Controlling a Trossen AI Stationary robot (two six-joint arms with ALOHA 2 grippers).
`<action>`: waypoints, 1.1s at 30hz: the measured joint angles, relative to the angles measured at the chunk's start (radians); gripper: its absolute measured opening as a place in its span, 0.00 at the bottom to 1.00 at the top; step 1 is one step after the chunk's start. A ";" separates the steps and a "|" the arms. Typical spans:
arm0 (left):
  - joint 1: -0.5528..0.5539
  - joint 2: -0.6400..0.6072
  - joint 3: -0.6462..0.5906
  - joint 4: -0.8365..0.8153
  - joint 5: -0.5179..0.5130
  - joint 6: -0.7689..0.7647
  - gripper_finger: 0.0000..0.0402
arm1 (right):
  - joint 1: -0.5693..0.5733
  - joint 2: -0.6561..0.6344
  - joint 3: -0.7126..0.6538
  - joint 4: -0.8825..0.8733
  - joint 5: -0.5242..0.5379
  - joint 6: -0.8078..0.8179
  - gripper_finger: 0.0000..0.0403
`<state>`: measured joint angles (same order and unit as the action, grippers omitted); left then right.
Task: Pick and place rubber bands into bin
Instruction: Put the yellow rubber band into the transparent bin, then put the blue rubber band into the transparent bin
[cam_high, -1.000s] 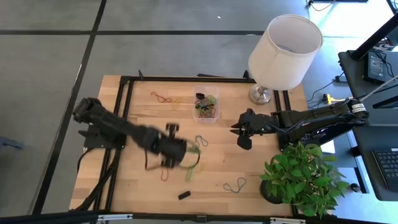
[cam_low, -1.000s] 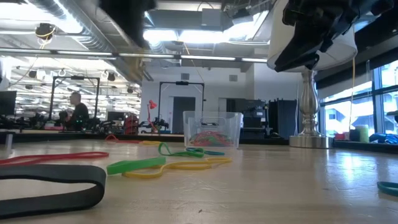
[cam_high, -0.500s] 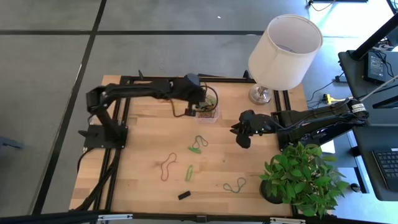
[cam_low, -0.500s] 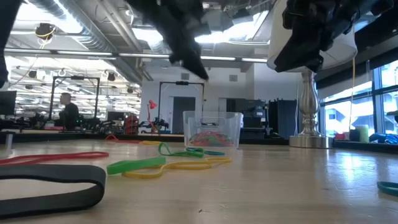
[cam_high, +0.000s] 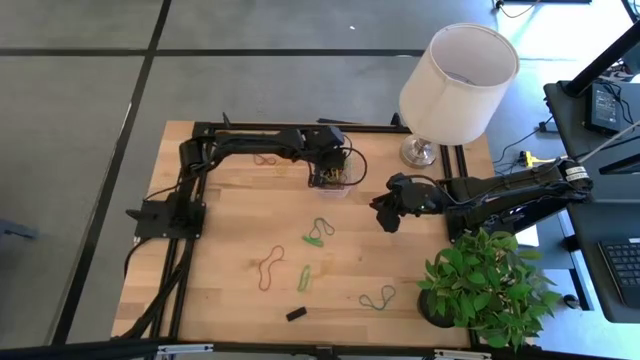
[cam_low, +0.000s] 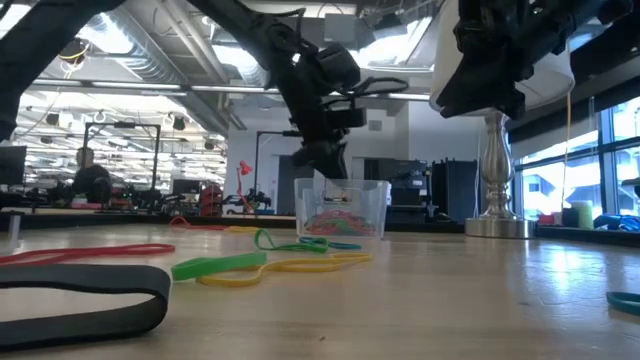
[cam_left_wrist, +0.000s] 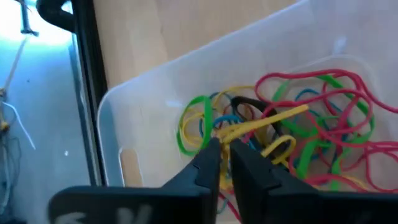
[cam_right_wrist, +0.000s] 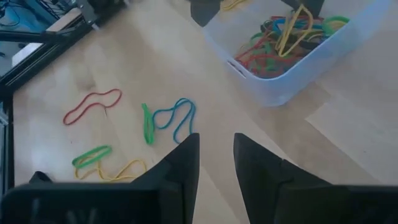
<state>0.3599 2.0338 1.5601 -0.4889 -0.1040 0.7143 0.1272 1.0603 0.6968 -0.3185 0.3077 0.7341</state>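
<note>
The left arm reaches along the far edge of the tabletop, its left gripper (cam_high: 333, 170) pointing down, jaws a narrow slit apart and seemingly pinching a yellow band (hard to confirm). The right arm stretches in low, right gripper (cam_high: 384, 212) hovering, jaws parted.

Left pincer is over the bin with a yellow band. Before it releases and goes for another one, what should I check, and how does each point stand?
1. Left pincer above the bin, inside its walls: ok.
2. Yellow rubber band hangs over the pile in the bin, not over the rim: ok.
3. Band free of the fingers: not ok, it sits between the nearly closed tips.
4. Right pincer clear of the bin, waiting open to its side: ok.
5. Loose bands left to fetch: ok, a green one, a red one and others lie on the table.
6. Lampshade out of the left arm's way: ok.
</note>
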 joint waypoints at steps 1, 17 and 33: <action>0.000 0.000 0.005 -0.014 0.002 -0.009 0.10 | 0.000 0.000 0.000 0.000 0.000 -0.001 0.25; -0.055 -0.035 0.273 -0.435 -0.103 -0.454 0.31 | 0.001 0.000 0.000 -0.074 -0.030 -0.217 0.25; -0.362 -0.563 -0.366 -0.461 -0.188 -1.150 0.20 | 0.016 0.089 0.000 -0.082 -0.104 -0.504 0.25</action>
<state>-0.0021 1.4706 1.1939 -0.9498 -0.2923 -0.4361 0.1429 1.1489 0.6971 -0.4006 0.2041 0.2297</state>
